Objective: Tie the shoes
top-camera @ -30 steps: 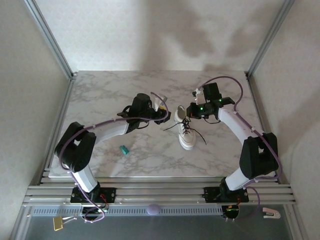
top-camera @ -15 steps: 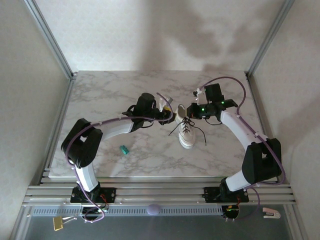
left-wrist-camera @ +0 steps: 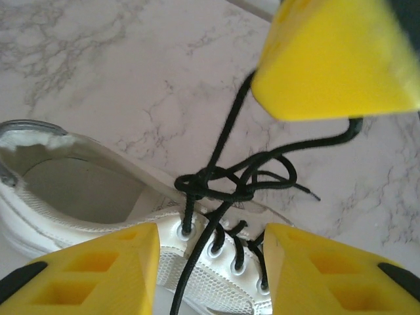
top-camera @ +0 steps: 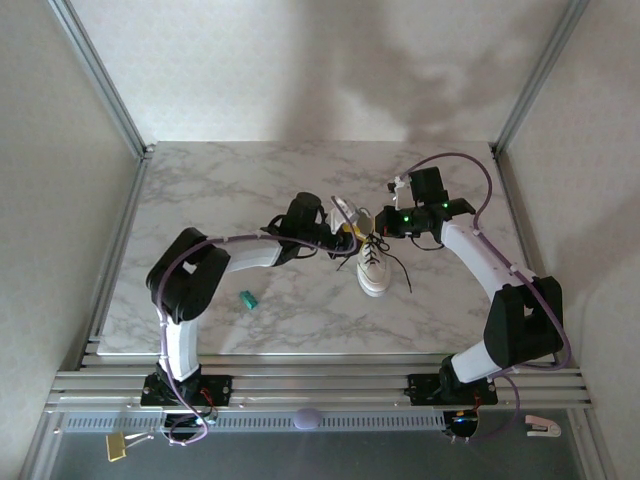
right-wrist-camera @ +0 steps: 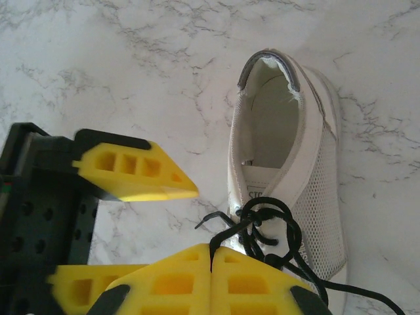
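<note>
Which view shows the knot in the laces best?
The left wrist view: the knot in the laces is close and sharp. In the right wrist view it sits beside the shut right gripper; from the top, it is too small.

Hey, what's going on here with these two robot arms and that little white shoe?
The two arms are partway through tying a small white sneaker that sits on the marble table. The right gripper is shut on a black lace, which runs up to it from a loose knot at the top eyelets. The left gripper is open and straddles the laced front of the sneaker without holding anything. No bow has been formed yet.
</note>
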### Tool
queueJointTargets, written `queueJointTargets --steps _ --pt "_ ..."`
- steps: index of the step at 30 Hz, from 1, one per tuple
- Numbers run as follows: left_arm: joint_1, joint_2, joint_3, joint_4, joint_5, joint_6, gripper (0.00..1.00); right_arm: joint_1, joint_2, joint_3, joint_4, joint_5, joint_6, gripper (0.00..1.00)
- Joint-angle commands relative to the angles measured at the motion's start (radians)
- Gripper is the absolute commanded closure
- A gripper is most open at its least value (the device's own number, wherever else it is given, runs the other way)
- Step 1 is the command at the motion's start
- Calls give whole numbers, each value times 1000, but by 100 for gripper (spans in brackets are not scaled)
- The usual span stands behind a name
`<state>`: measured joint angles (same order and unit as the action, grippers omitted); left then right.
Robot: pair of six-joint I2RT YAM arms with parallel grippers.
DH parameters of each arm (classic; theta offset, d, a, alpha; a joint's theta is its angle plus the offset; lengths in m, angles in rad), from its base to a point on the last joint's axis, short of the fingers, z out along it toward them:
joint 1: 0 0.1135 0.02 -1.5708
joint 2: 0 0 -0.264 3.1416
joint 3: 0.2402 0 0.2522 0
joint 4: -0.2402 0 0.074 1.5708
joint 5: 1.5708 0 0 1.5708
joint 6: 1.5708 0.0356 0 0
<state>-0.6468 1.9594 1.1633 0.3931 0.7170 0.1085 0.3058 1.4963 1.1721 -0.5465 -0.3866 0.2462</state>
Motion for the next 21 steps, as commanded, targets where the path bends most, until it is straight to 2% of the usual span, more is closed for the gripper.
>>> queueJointTargets --steps 1,7,21 --pt "-11 18 26 31 41 103 52 4 -4 4 8 -7 -7 100" --pt "-14 39 58 41 42 106 50 4 -2 3 11 -13 -6 100" --pt "-23 102 141 25 27 94 53 4 -5 2 10 -26 -6 100"
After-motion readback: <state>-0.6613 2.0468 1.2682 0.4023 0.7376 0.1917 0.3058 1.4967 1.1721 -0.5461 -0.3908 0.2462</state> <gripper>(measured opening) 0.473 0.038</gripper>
